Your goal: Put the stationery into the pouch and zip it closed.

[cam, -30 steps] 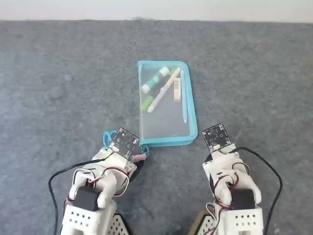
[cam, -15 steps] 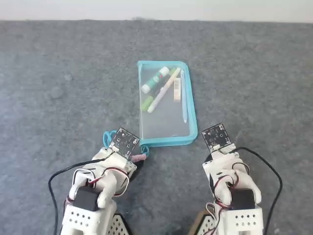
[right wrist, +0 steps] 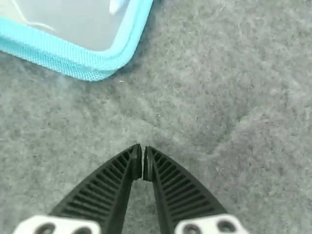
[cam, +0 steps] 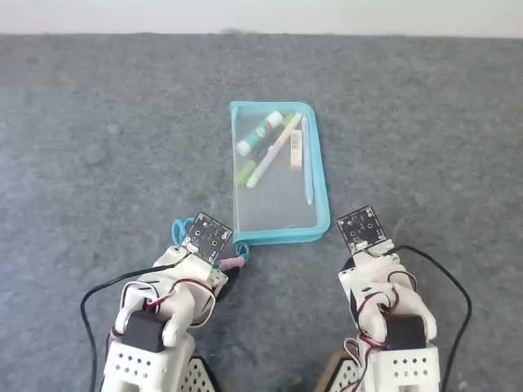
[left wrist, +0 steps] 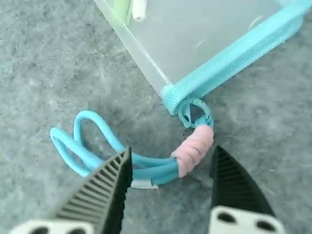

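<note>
A clear pouch [cam: 278, 175] with teal edging lies flat mid-table, holding a glue stick [cam: 259, 133], a green marker [cam: 245, 171], a white pen [cam: 268, 159] and a blue pen [cam: 307, 163]. At its near left corner a pink zip pull [left wrist: 194, 148] hangs on a teal ring, tied to a looped blue cord [left wrist: 92, 146]. My left gripper [left wrist: 170, 163] is open just above the pull, its fingers either side of the cord. Beside the pouch's near right corner [right wrist: 73, 53], my right gripper [right wrist: 142, 158] is shut on nothing, over bare carpet.
Grey carpet-like cloth [cam: 98, 122] covers the whole table, with open room to the left, right and far side of the pouch. Both arm bases [cam: 155, 351] sit at the near edge, cables looping beside them.
</note>
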